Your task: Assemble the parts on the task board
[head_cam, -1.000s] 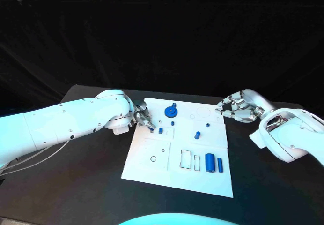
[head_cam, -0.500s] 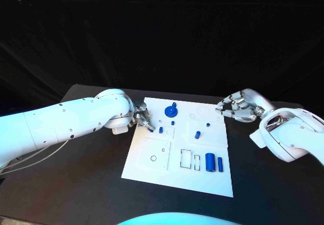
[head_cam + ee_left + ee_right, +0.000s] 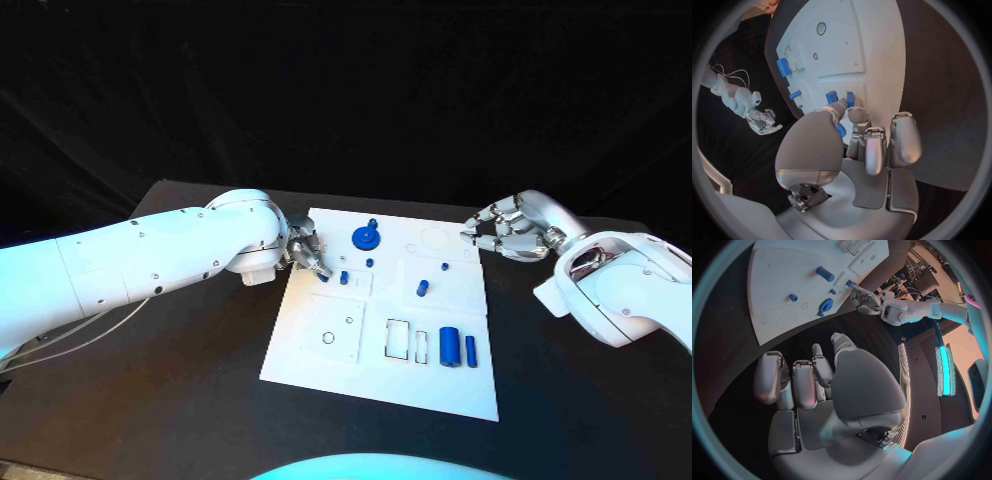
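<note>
The white task board (image 3: 325,365) lies mid-table, also seen in the left wrist view (image 3: 870,45). My left hand (image 3: 304,250) hovers at the board's upper left edge, fingers curled. It pinches a small blue part (image 3: 841,131) between thumb and fingers, seen at its fingertips (image 3: 326,273) from the head. Just past them are two small blue pegs (image 3: 343,277) (image 3: 369,263). A blue disc with a knob (image 3: 366,237) stands near the top edge. My right hand (image 3: 512,232) floats beside the board's upper right corner, fingers curled in on nothing (image 3: 811,385).
A short blue piece (image 3: 421,288) and a tiny peg (image 3: 444,266) sit on the board's right half. A thick blue cylinder (image 3: 449,346) and a thin one (image 3: 470,348) lie beside the rectangular slots (image 3: 395,338). Black table (image 3: 159,400) surrounds the board.
</note>
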